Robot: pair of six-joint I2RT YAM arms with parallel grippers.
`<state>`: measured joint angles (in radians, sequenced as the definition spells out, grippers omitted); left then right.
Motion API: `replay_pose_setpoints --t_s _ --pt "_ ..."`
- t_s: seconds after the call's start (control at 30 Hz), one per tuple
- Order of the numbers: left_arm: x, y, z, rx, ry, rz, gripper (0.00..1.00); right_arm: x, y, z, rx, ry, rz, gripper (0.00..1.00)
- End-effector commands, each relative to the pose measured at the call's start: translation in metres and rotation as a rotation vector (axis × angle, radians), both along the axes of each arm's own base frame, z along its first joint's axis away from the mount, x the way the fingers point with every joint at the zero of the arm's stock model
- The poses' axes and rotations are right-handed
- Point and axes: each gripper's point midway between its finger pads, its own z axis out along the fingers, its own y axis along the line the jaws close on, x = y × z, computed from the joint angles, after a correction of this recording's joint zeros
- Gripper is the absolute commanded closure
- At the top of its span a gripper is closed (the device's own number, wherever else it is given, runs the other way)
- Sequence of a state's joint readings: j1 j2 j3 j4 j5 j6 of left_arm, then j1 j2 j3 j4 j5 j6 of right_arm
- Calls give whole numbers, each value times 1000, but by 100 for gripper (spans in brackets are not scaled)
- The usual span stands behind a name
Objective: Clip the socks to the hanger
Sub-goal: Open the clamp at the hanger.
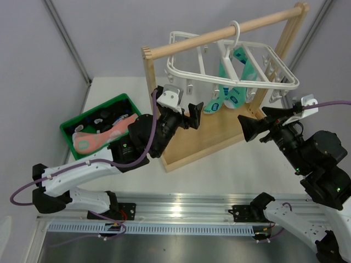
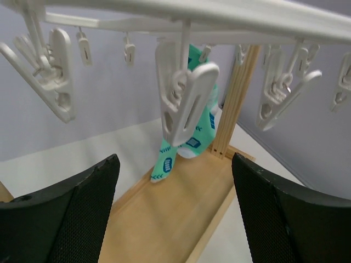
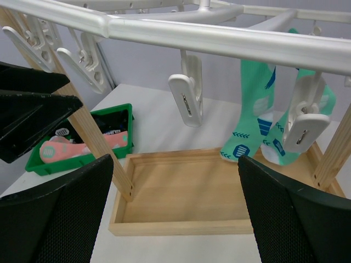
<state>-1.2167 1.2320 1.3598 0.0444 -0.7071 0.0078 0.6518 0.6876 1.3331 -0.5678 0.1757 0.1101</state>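
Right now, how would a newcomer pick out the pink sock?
Start at the wooden rack and look left to the green bin. The pink sock lies on top inside it, the only salmon thing there, pale-spotted with a teal toe, among black socks with white marks.

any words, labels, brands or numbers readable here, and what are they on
No readable text in any view.
Teal socks: navy and white patterns, no letters.
Black socks in the green bin: white marks too small to read.
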Motion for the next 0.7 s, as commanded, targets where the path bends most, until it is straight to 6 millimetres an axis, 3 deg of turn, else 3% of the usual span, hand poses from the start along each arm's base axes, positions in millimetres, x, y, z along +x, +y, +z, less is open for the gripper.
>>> replay_pose_setpoints --t_s 0.0,0.33,0.67 --pt "5 13 43 -71 -88 63 15 -2 1 10 8 -41 13 2" --pt "9 16 58 -63 -152 113 25 -2 2 10 9 -41 18 3" --pt "9 13 55 -52 -168 108 45 -4 3 9 12 -36 29 3"
